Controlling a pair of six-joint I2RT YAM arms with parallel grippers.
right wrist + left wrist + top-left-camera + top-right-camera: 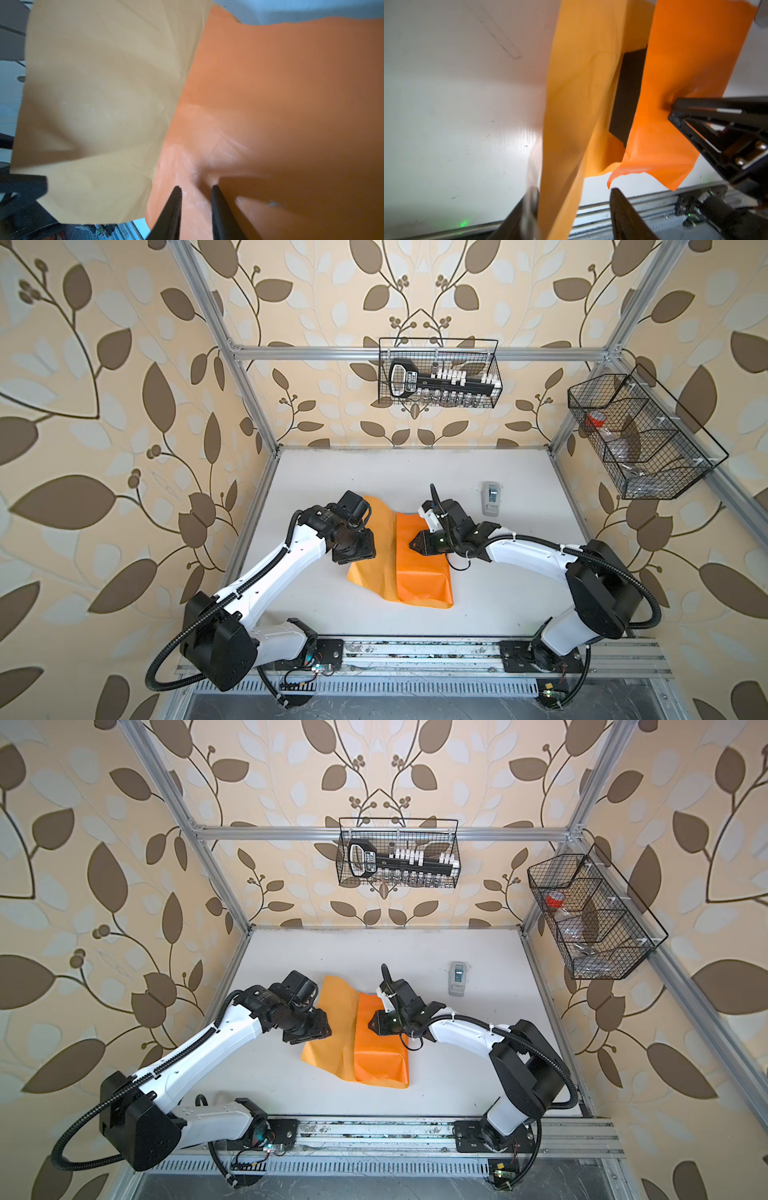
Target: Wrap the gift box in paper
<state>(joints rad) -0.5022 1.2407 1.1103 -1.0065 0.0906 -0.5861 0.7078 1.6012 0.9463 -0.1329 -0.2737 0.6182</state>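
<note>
With left gripper (574,193) apart and right gripper (196,187), barely apart, only pressing paper (419,572) onto the box (629,93), its loose side may spring back.

Table (374,472), white; small grey-white tape dispenser (491,497) toward its far right; wire basket (457,339) hung at the back, holding a black-and-white tool rack (440,381); second wire basket (660,485) hung at the right, red roll (597,419) inside; leaf-patterned wallpaper (124,406) all round.

Bright, even light; wrist views blurred, top views edge-warped.
</note>
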